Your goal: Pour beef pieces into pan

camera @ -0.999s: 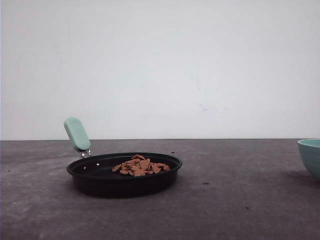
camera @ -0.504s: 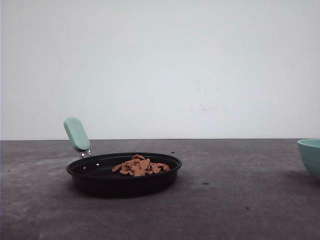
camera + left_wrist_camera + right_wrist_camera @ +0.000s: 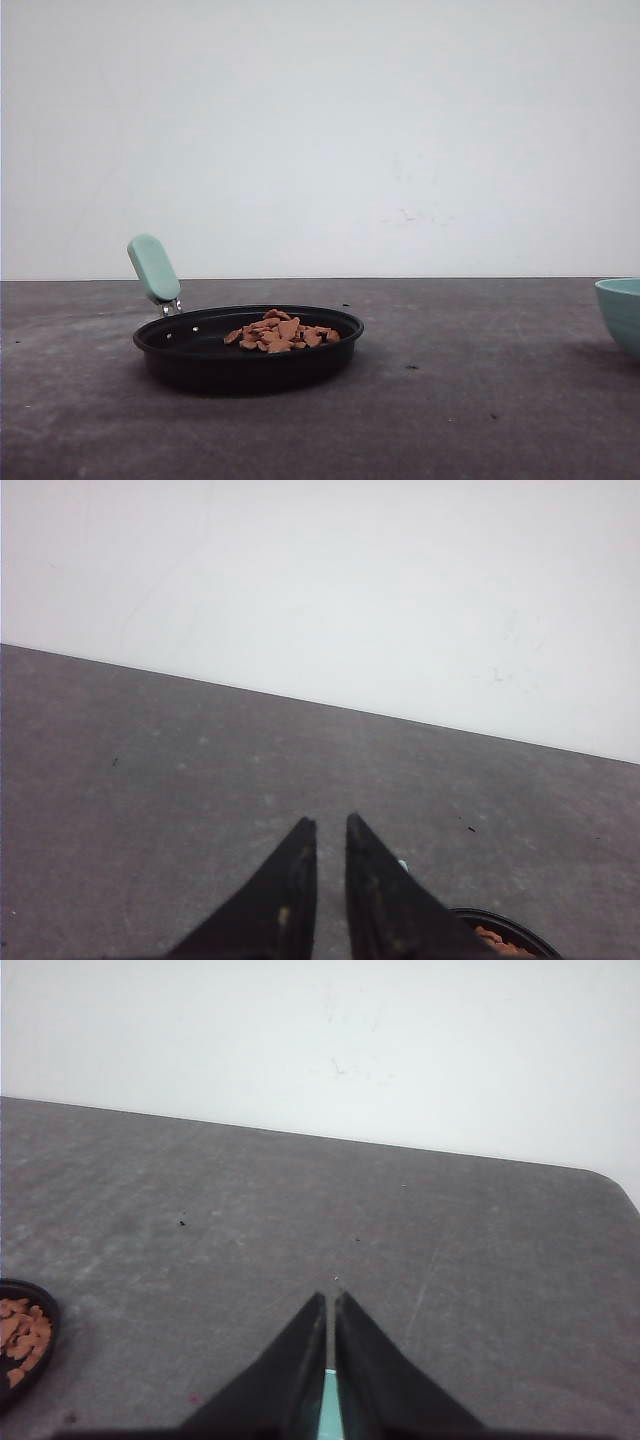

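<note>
- Setting: dark grey, lightly scuffed table (image 3: pixel 470 420) under a plain white wall (image 3: pixel 330 130). Nothing lies on the near strip of table in the front view.
- Near-middle, left of centre: the pan (image 3: pixel 205 362), shallow, black, flat on the table, its mint-green handle (image 3: pixel 153 268) angled up and away to the far left.
- The beef pieces (image 3: pixel 282 332) lie in a low orange-brown heap inside the pan, toward its right half. None seen on the table around the rim.
- Right edge, about level with the pan: a teal bowl (image 3: pixel 622 312), cut off by the frame, well apart from the pan (contents cannot be seen).
- Left gripper (image 3: pixel 330 825): fingers drawn close, a thin gap between the tips, nothing in it; it hangs over bare table with the pan's rim (image 3: pixel 520 927) and a few pieces at the view's corner.
- Right gripper (image 3: pixel 330 1298): tips nearly touching, nothing clamped; a sliver of teal shows between the fingers near their base, likely the bowl below. Pan edge (image 3: pixel 45 1345) well off to one side.
- Change over the last second: none. Pan, heap and bowl sit exactly where they were in the earlier front frames.
- Reading: the pour looks complete, with the meat in the pan and both arms clear. Nothing is left to do but confirm no stray pieces.
</note>
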`<state>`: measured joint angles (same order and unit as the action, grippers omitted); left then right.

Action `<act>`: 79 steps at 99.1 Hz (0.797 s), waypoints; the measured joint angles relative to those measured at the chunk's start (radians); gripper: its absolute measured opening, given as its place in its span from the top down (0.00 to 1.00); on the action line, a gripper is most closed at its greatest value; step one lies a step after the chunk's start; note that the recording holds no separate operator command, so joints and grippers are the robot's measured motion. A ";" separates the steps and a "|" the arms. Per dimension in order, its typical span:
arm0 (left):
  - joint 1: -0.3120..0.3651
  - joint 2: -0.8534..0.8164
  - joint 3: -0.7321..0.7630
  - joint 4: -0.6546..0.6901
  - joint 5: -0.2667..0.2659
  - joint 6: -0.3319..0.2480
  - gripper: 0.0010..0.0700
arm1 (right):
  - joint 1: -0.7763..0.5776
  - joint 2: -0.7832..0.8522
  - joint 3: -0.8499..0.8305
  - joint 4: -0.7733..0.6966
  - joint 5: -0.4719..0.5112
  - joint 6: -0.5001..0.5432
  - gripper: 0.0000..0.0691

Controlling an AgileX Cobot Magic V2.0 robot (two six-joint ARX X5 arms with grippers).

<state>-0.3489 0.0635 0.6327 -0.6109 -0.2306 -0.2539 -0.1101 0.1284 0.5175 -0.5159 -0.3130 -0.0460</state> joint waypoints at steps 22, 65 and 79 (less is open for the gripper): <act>0.000 0.000 0.000 0.000 0.000 0.000 0.98 | 0.000 0.000 0.000 0.000 0.000 0.000 0.98; 0.000 0.000 0.000 -0.002 0.000 0.000 0.98 | 0.140 -0.129 -0.044 0.009 0.417 -0.002 0.98; 0.000 0.000 0.000 -0.003 0.000 0.001 0.98 | 0.177 -0.126 -0.170 0.000 0.631 0.033 0.98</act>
<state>-0.3489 0.0635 0.6327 -0.6136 -0.2310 -0.2531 0.0673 0.0025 0.3477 -0.5156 0.3176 -0.0132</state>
